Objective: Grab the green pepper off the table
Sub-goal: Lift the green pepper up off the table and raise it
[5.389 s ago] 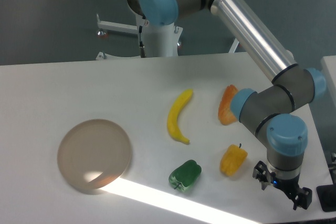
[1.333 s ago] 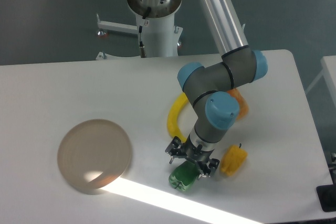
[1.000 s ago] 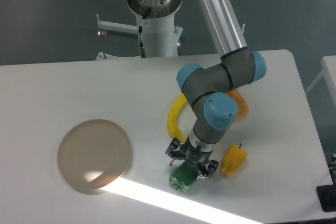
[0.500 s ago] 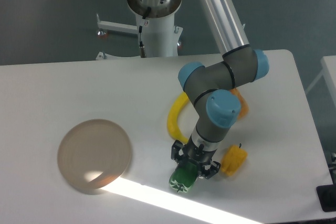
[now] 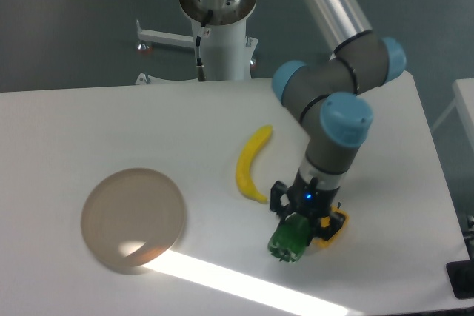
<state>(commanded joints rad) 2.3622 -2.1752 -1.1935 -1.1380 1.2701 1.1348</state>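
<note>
**A:** Where's the pepper (image 5: 289,234)?

**B:** In my gripper (image 5: 304,216). Fingers are clamped on its upper end, so it hangs tilted below the wrist. Looks lifted off the table (image 5: 111,123), though from this one camera I can't be sure the bottom is clear of the surface.

**A:** Why gripped from the top?

**B:** I'd say because it's blocky and lobed. A straight-down pinch across the lobes gives two flattish sides to bite. It's glossy, plastic-looking, probably slick, so the tilt could mean it's pivoting in the grip. I'd lift slowly.

**A:** Anything crowding it?

**B:** Yellow pepper (image 5: 331,229) sits just behind the gripper, mostly hidden by it. Can't tell if they touch. Banana (image 5: 250,164) is near, to the left, curved and smooth, lying flat. Plate (image 5: 133,218) is well apart, round, matte tan-grey, with a bright strip of light crossing the table below it.

**A:** Task status?

**B:** Grasp looks made. Remaining is a clean raise without nudging the yellow pepper.
</note>
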